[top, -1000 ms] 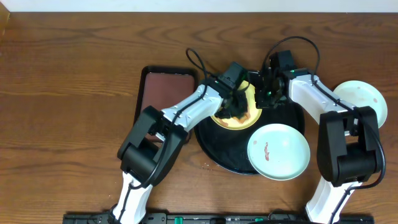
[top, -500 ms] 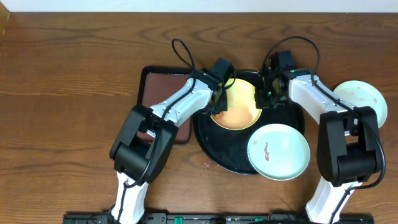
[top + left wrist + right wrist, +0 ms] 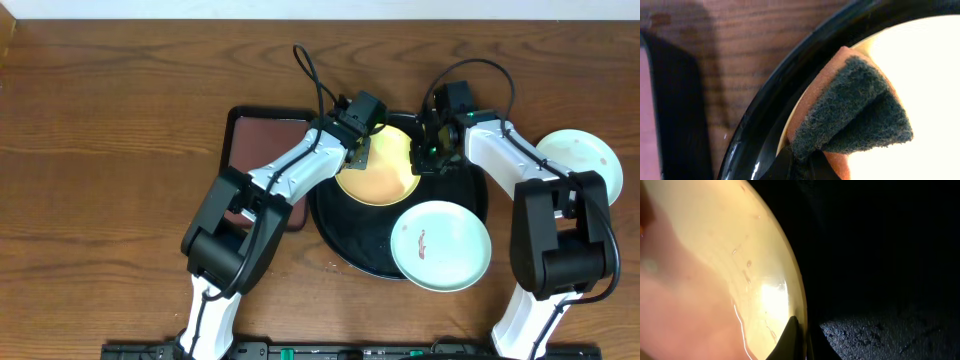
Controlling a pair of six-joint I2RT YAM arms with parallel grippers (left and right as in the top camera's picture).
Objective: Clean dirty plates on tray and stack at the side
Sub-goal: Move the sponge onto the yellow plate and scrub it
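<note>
I'd say they're about a third of the way through. One mint plate (image 3: 580,160) lies out on the bare wood-grain surface (image 3: 120,200), well beyond the right hand (image 3: 432,150), and it looks clean. The yellow plate (image 3: 380,170) is the one in work, flat on the glossy black tray (image 3: 340,235) between the two hands. The right hand is closed thin on its rim. The left hand (image 3: 796,166) is nipped tight on a sponge (image 3: 850,115), orange foam faced with coarse dark-green scouring fibre, pressed at the plate's edge. The glaze shines wet. The second mint plate (image 3: 440,245), smooth and shallow, lies on the tray just in front of the right hand and shows a red-brown smear. Nothing is stacked yet.
</note>
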